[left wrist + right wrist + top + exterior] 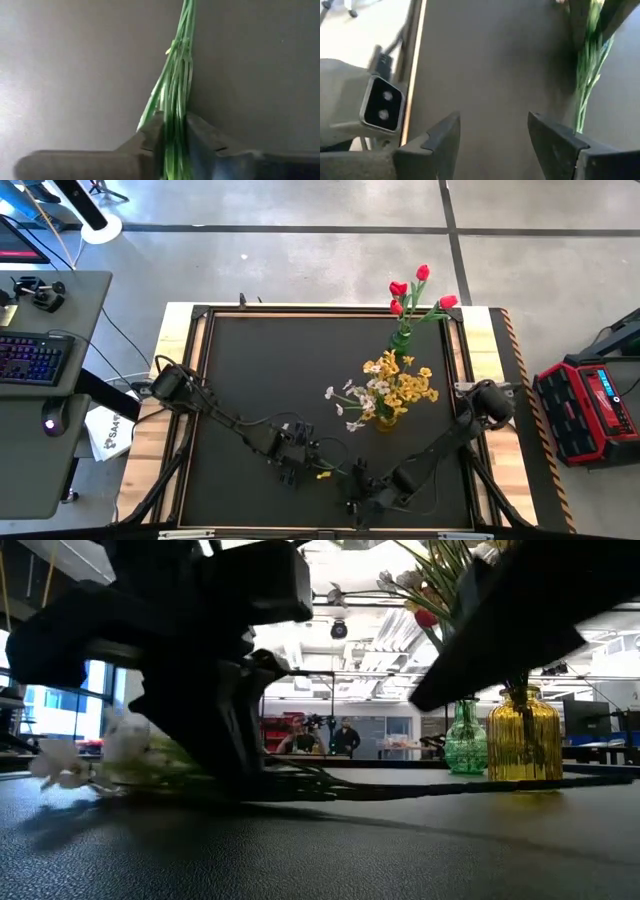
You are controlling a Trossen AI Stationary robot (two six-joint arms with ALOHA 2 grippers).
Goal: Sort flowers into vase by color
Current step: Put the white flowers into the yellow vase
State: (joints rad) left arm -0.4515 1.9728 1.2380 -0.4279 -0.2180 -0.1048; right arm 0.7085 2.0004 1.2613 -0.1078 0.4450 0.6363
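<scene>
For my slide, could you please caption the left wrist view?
Left end effector straddling a bundle of green flower stems lying on the dark table.

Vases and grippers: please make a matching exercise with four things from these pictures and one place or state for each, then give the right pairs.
Things:
1. green vase
2. yellow vase
3. left gripper
4. right gripper

States:
A. fingers apart, nothing between them
B. holds red tulips
C. fingers on either side of green stems
D. holds yellow blossoms and white blossoms

Pairs: 1-B, 2-D, 3-C, 4-A
</scene>
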